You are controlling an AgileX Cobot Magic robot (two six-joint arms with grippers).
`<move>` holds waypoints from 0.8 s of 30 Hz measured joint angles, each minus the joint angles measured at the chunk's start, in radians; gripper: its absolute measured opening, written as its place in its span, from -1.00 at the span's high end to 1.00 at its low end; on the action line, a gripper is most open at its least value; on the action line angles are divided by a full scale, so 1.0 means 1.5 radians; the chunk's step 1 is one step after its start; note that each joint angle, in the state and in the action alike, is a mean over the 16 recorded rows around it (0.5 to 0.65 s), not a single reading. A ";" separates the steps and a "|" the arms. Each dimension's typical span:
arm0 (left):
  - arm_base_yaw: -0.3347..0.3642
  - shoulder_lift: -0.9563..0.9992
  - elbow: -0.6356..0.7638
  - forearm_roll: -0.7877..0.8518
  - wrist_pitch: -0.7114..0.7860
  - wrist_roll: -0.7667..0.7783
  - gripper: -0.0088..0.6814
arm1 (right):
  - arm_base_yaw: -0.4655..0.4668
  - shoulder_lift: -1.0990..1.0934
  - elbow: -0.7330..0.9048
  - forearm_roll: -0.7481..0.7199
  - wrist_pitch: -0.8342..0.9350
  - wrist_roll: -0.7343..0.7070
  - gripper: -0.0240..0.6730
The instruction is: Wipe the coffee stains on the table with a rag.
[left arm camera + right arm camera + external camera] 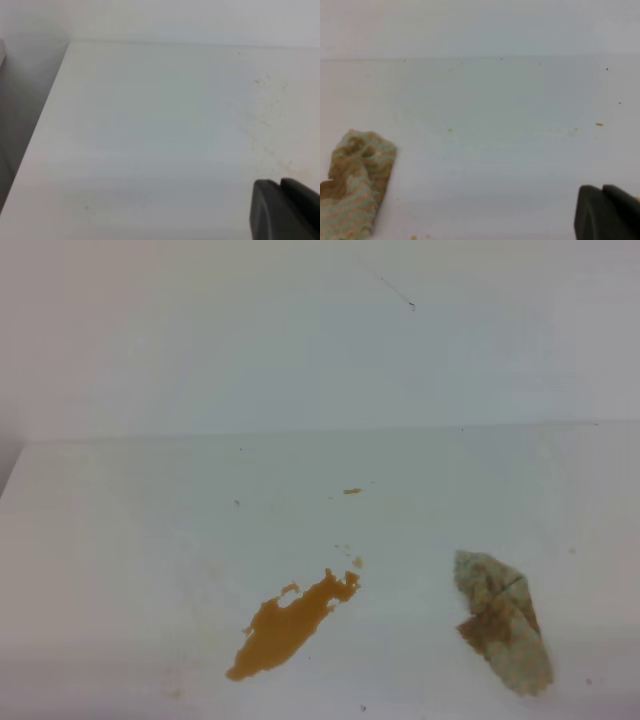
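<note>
None of the wiping is done, as I judge it: the coffee stains lie whole on the desk at about 6 o'clock in my high view, with specks toward 12. The rag sits well apart at 4 o'clock, untouched. My right tool is shut on nothing, low at 5 o'clock of the wrist view. The left tool shows only a dark corner; I cannot tell its opening

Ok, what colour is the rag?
The rag is off-white and beige with brown blotches, clearest in the right wrist view.
</note>
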 joint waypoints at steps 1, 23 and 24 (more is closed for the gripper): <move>0.000 0.000 0.000 0.000 0.000 0.000 0.97 | 0.000 0.000 0.000 0.000 0.000 0.000 0.94; 0.000 0.000 0.000 0.000 0.000 0.000 0.97 | 0.000 0.000 0.000 0.000 0.000 0.000 0.94; 0.000 0.000 0.000 0.000 0.000 0.000 0.97 | 0.000 0.000 0.000 0.000 0.000 0.000 0.94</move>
